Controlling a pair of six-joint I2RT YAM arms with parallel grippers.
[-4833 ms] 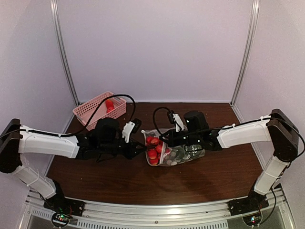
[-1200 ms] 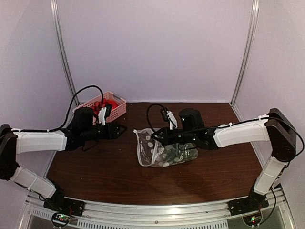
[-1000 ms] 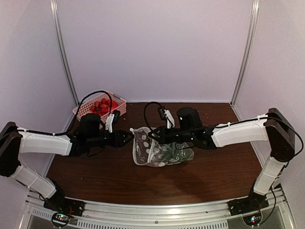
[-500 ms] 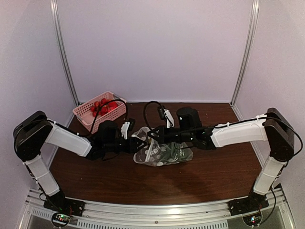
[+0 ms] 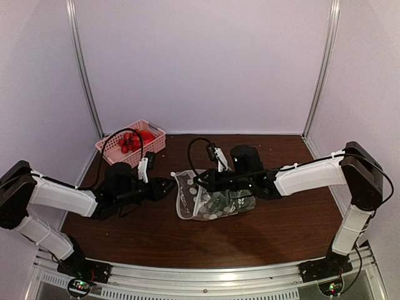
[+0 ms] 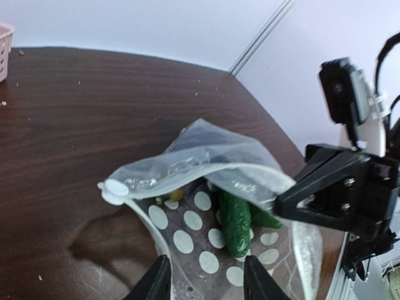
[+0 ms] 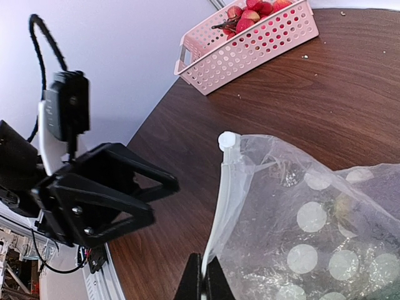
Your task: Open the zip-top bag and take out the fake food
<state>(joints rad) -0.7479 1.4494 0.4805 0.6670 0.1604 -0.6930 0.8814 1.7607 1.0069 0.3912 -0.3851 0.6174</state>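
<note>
At centre-left of the top view, the left gripper (image 5: 166, 186) is hovering with jaws parted, just left of the zip-top bag (image 5: 211, 201) lying mid-frame. The right gripper (image 5: 201, 182) is pinching the bag's upper zip edge, with green fake food (image 6: 236, 220) lying inside.

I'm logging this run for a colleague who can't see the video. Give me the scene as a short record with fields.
bag: clear, polka-dotted, lying on the table, mouth open toward the left arm
right gripper: shut on the bag's white zip strip
left gripper: open, empty, just short of the bag mouth
inside bag: green toy vegetable; other pieces unclear
basket: pink, far left corner, holding red toy fruit
</note>
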